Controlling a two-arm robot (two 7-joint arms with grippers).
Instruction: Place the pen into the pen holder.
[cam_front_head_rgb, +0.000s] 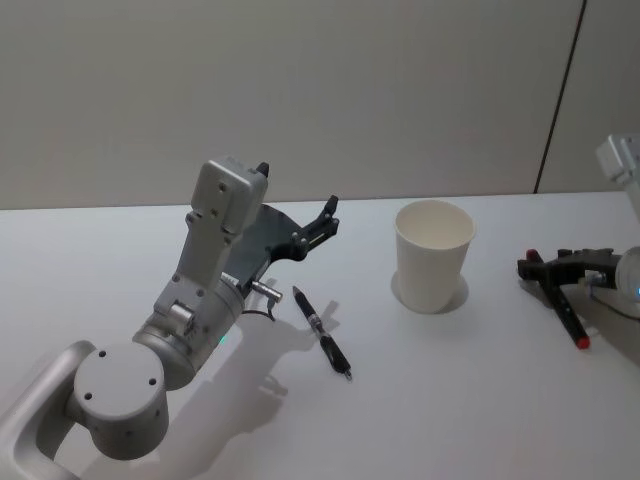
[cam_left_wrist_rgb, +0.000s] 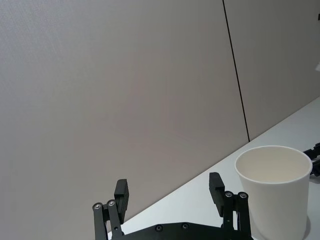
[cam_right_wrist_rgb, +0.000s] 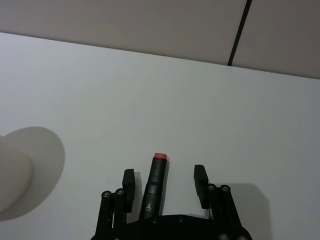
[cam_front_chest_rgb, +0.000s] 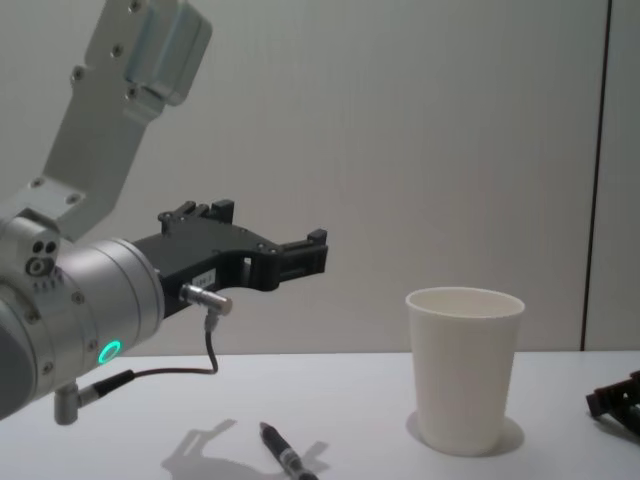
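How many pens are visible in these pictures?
2. A black pen lies on the table, left of the empty-looking cup; a red-tipped pen lies between the open jaws of the right gripper.

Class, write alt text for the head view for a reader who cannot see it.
A white paper cup stands upright on a white table, with a black pen lying to its left. The left gripper hangs open above the table near that pen; at the right edge, the right gripper, open, straddles a red-ended pen.
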